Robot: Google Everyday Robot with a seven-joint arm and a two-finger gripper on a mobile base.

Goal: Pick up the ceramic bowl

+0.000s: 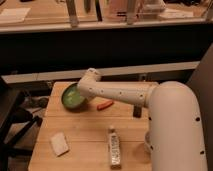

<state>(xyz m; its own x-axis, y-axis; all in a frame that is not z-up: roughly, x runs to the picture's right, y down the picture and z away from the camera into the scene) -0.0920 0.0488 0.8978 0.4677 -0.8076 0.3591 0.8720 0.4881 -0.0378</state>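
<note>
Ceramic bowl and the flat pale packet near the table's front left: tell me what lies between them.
Camera view: only bare wooden table lies between the ceramic bowl and the pale packet. The gripper sits at the bowl's right rim, hidden behind the arm.

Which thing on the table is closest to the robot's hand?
The green ceramic bowl, at the table's far left. The gripper is right at its rim, shut. The orange carrot-like thing, white sponge and bottle lie farther off.
</note>
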